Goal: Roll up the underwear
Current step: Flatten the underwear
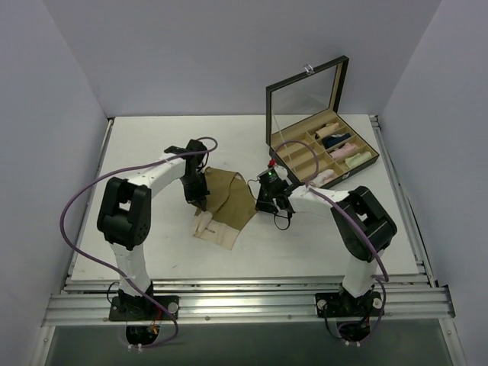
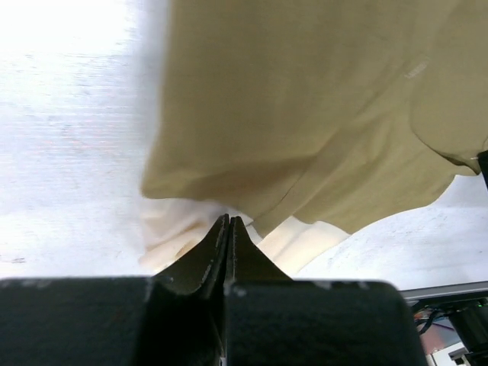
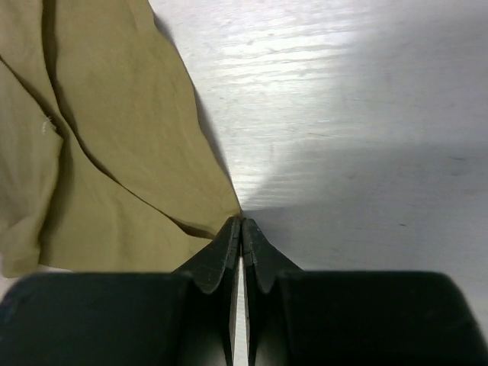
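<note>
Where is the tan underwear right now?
In the top view the tan underwear lies on the table, between the left gripper and the right gripper, whose jaws are shut at its edges, down-left of the open box.

No legible text, brand or number in any view; faint mark [image 2: 415, 71] on tan underwear [image 2: 305, 114] unreadable.

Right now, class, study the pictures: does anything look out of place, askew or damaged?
Nothing spilled or damaged. Only the tan underwear lies creased and unrolled on the table, its edges pinched by the left gripper and right gripper.
</note>
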Controlling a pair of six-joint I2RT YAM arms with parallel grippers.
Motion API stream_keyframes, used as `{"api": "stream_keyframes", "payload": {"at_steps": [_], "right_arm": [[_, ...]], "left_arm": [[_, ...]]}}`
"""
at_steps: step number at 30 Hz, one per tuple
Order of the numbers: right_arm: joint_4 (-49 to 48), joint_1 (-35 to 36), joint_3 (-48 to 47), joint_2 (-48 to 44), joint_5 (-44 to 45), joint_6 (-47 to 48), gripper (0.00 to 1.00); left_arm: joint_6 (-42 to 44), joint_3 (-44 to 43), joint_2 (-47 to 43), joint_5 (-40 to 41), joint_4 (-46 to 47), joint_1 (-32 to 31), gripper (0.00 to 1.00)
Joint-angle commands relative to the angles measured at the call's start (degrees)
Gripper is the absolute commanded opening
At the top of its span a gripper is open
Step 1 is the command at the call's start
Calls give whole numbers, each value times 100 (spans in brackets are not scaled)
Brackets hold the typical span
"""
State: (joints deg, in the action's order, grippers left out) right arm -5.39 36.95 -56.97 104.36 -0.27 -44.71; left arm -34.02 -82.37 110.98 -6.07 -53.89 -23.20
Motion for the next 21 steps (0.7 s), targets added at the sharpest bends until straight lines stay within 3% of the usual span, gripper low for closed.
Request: {"api": "stream_keyframes", "payload": {"at_steps": [1, 10, 12, 13, 16, 21], "right_arm": [[1197, -162, 371, -55, 528, 287, 0], [1760, -285, 871, -706, 932, 314, 0], [1778, -285, 933, -741, 924, 322, 0], [1761, -285, 942, -767, 880, 331, 0], [1752, -285, 916, -803, 862, 340, 0], [1743, -285, 837, -759, 827, 322, 0]], "left_arm": [[176, -122, -410, -88, -69, 210, 2], [-34, 19, -279, 939, -491, 817, 2], [131, -16, -243, 679, -273, 817, 2], [237, -7, -287, -132, -63, 782, 3], [642, 63, -568, -1334, 922, 397, 23], [950, -612, -262, -651, 634, -692, 32]]}}
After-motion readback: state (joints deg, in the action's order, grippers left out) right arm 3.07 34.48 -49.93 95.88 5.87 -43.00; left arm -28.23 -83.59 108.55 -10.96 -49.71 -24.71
